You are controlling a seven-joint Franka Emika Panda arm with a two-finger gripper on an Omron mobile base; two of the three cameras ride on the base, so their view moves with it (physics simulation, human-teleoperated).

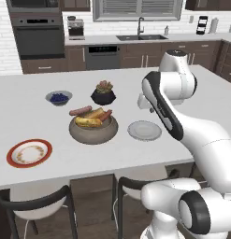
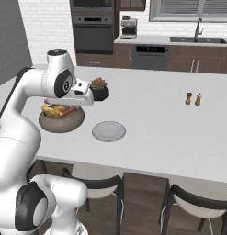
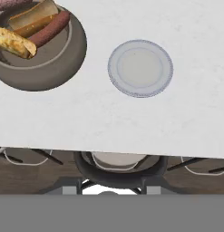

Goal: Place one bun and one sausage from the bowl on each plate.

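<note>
The gripper's fingertips could not be made out, so whether they stood spread or pressed together could not be told; nothing was seen held. The hand view looked down over the front edge of the tabletop (image 3: 131, 118), with the pale grey plate (image 3: 140, 68) nearly below it and the bowl (image 3: 45, 68) just beside that plate.

The bowl (image 1: 93, 130) sat near the middle of the tabletop's front half, holding buns (image 1: 89, 121) and sausages (image 1: 105, 115) (one sausage (image 1: 80, 111) lay across its far rim). The grey plate (image 1: 144, 130) lay bare, close beside the bowl on the arm's side. The red-rimmed plate (image 1: 29, 153) lay well apart on the bowl's other side, near the front edge.

Behind the bowl stood a black plant pot (image 1: 103, 95) and a small bowl of blue berries (image 1: 59, 98). Two shakers (image 2: 193, 98) stood far along the tabletop.
</note>
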